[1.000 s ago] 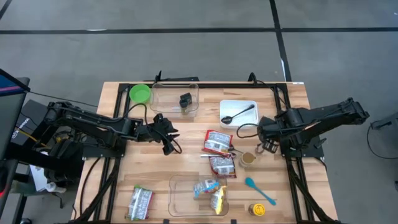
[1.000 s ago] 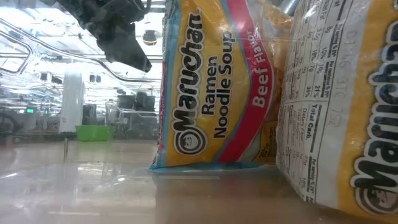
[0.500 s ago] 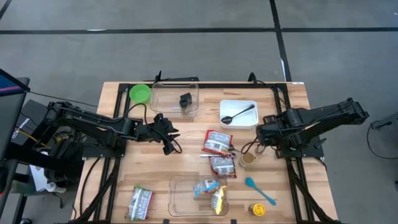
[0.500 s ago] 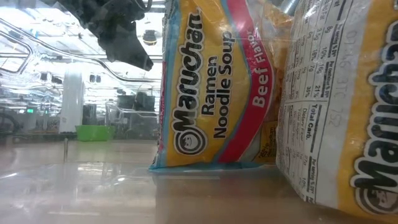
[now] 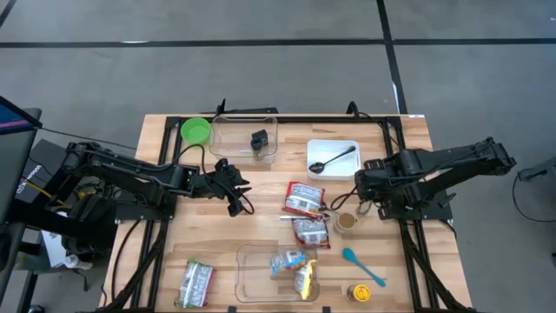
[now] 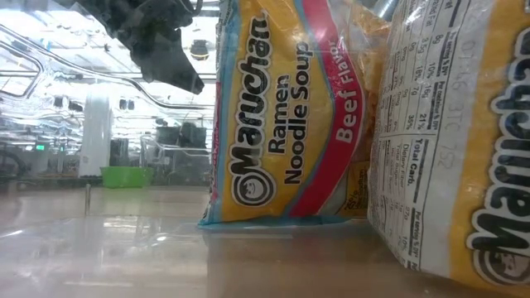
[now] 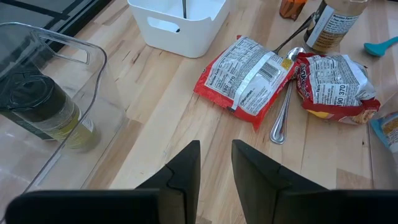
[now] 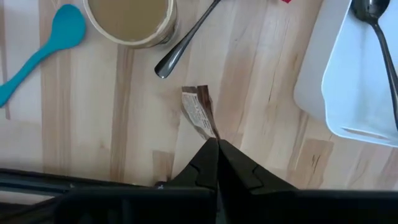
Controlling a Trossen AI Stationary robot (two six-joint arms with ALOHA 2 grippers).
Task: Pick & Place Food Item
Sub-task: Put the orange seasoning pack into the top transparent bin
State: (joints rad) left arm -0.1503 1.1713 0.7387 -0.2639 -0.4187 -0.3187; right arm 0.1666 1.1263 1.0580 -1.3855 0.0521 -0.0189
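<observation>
**Right gripper hangs shut and empty above a small packet near the cup; left gripper hangs apart from the ramen**

At the left of the high view, the left gripper (image 5: 234, 202) hangs over bare wood at the centre-left of the table (image 5: 156, 261). Its jaws stand slightly apart with nothing between them. In its wrist view the fingers (image 7: 186, 171) show a narrow gap, and the nearest ramen packet (image 7: 245, 78) lies well beyond the tips, in the upper middle of that frame, with a metal spoon (image 7: 285, 109) just beside it.

Toward the middle of the high view, two red ramen packets (image 5: 304, 197) lie side by side, and a clear tray (image 5: 248, 261) at lower centre holds more packets.

At the right, the right gripper (image 5: 367, 207) sits just beside the tan cup (image 5: 347, 222). Its jaws are pressed together on nothing, above a small brown packet (image 8: 199, 115), which lies on the table beyond the tips at the centre of its wrist view, between the cup (image 8: 130, 22) and the white bin (image 8: 357, 93).
</observation>
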